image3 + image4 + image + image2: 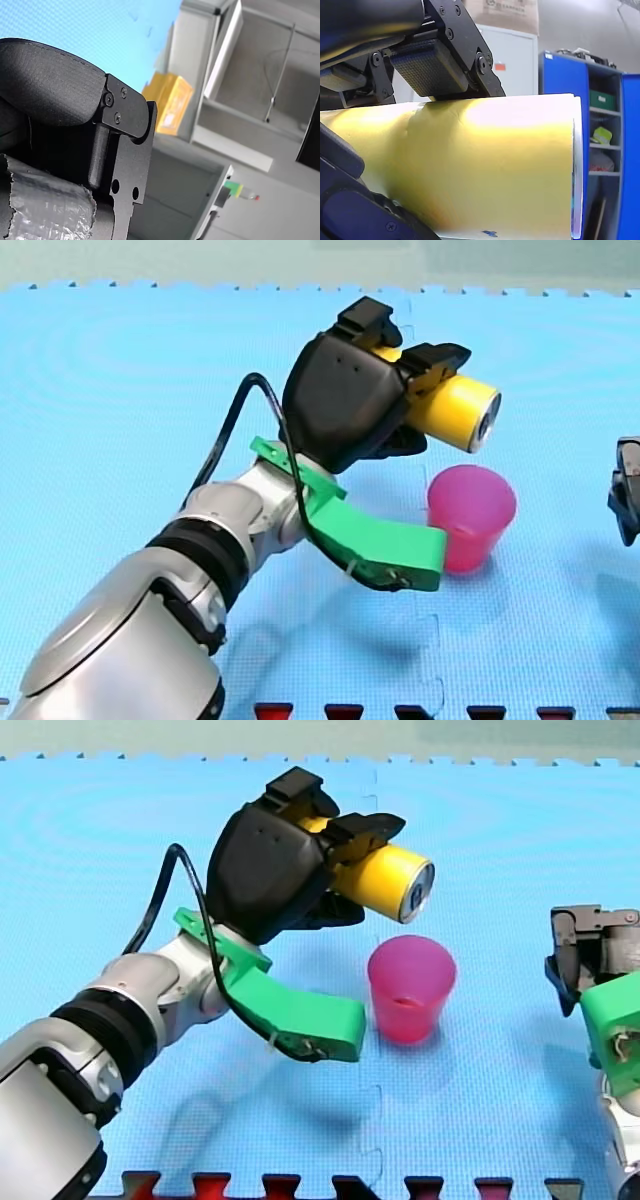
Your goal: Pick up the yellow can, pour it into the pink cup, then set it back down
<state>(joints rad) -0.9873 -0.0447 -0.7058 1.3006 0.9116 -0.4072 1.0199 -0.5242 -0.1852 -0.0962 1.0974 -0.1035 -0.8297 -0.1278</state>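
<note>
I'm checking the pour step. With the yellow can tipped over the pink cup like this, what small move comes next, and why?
Probably rotate the left robot hand a little further so the end of the yellow can dips toward the pink cup. The can lies almost level, its end roughly above the cup's rim. The right robot hand, right of the cup, holds nothing.

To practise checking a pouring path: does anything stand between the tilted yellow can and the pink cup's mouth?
Nothing visible does. The left hand holds the yellow can tilted above the pink cup, open air between. The right hand is off to the cup's right.
</note>
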